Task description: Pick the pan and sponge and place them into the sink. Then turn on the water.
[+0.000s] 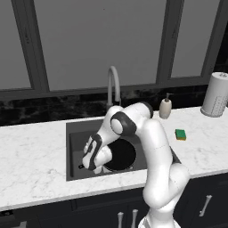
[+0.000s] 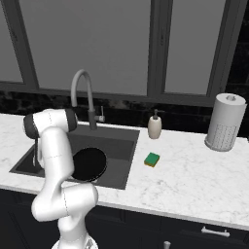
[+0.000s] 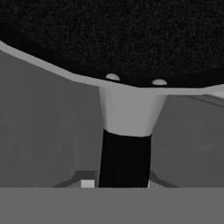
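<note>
Black and round, the pan (image 1: 119,155) sits inside the sink (image 1: 75,133), toward its right half, with the robot's hand lowered into the basin on its left side. From the hand view the pan's handle (image 3: 124,159) runs straight up from between the fingertips to the pan's rim, so the gripper (image 1: 84,164) appears to be closed on that handle or only just slackening; the fingertips themselves are hidden at the bottom edge of that view, and how wide the jaws stand cannot be told. In the left base view the hand hangs low over the sink floor, its fingers hidden and the dark handle end showing beside it.

By the look of it, the first placement is at its close: the pan is in the sink and wants only to be let go. The next move calls for parting the jaws fully, lifting the hand straight up clear of the sink wall, then swinging right across the table (image 2: 194,180) to the sponge (image 2: 152,159), which lies on the marble just right of the sink and in front of the soap dispenser (image 2: 154,126). After that the faucet (image 2: 82,95) with its lever (image 2: 100,116) remains for the water.
</note>
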Robot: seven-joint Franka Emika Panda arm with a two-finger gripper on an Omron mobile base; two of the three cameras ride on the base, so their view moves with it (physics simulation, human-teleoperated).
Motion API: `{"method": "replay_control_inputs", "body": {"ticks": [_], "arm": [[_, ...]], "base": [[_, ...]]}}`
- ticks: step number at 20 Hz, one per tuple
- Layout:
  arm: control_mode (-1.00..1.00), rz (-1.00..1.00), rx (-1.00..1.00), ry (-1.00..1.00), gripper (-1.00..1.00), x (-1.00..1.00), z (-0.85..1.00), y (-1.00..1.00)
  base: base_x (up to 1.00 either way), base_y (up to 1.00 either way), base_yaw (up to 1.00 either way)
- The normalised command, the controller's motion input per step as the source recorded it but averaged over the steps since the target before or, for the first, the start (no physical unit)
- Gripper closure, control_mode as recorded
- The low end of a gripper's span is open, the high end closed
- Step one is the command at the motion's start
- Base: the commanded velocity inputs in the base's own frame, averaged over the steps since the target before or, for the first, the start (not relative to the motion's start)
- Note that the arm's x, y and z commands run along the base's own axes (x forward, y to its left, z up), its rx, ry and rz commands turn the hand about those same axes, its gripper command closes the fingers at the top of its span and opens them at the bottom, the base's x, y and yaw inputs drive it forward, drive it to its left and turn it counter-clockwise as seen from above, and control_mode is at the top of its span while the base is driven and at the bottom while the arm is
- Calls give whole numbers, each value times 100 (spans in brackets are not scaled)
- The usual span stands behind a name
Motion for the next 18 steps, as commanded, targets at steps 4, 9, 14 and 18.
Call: {"method": "replay_control_inputs", "body": {"ticks": [4, 9, 14, 18], "arm": [[-100, 0, 0, 0, -100, 0, 0, 0], [-100, 0, 0, -4, -100, -3, 10, 0], [-100, 0, -2, -6, -100, -23, 45, 0], [-100, 0, -2, -4, -100, -45, 63, 0]], "base": [[0, 0, 0], [0, 0, 0], [0, 0, 0], [0, 0, 0]]}}
